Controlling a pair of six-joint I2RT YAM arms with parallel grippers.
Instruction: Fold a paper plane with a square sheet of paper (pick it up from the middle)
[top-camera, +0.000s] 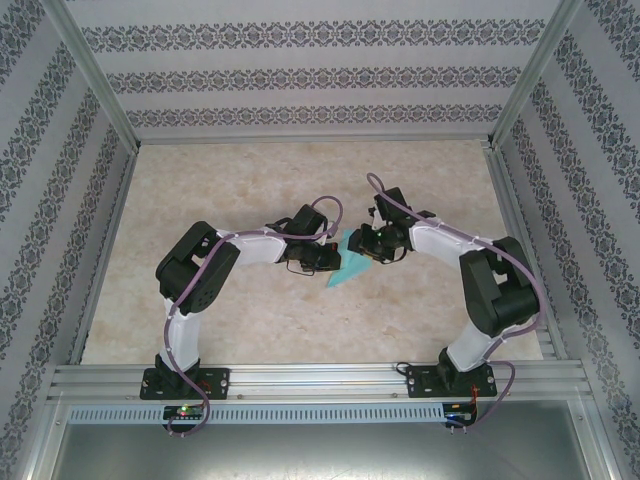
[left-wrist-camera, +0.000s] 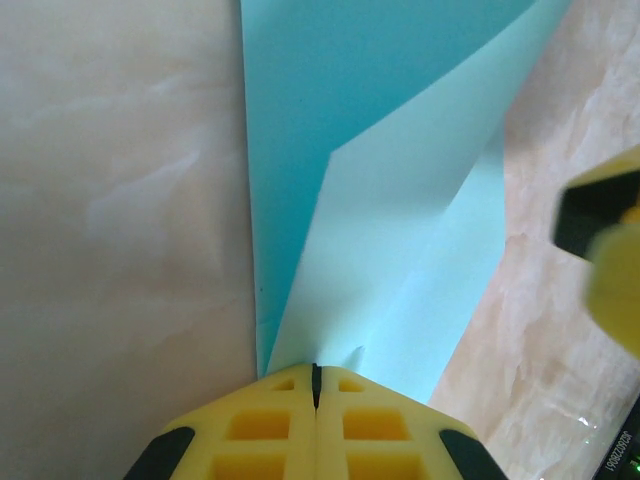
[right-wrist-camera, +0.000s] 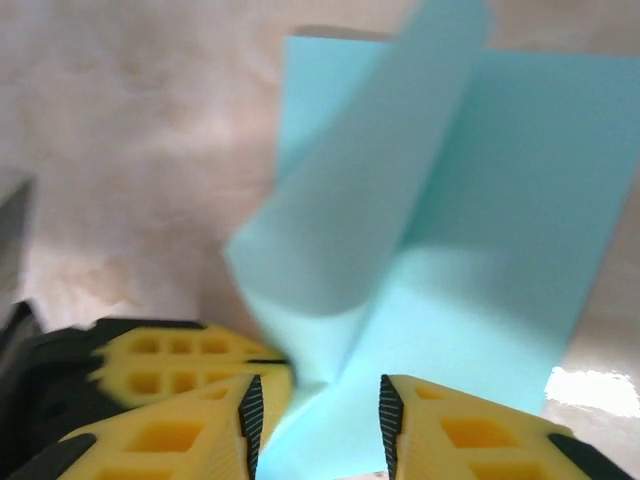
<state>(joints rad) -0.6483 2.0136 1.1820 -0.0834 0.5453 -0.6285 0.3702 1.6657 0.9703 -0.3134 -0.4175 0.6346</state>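
Both arms are anchored on the near rail (top-camera: 320, 378) and bent inward, meeting mid-surface. The left fingers (left-wrist-camera: 330, 395) are clenched tight on the left side of the square sheet of paper (top-camera: 345, 270), which is pinched at the tips where it narrows. The right fingers (top-camera: 370, 250) are held parted astride the sheet's right side. Paper lies in the gap and the pads are not closed on it. The sheet is kept at the centre between both sets of fingers, part-folded, with one flap raised and curled over the flat layer. Straight edges are seen on its far side. Whether it rests on the surface (top-camera: 250, 190) cannot be told. Bare surface is left open to the left, right and far side. The room is bounded by frame posts (top-camera: 100, 90) and patterned walls (top-camera: 300, 80).
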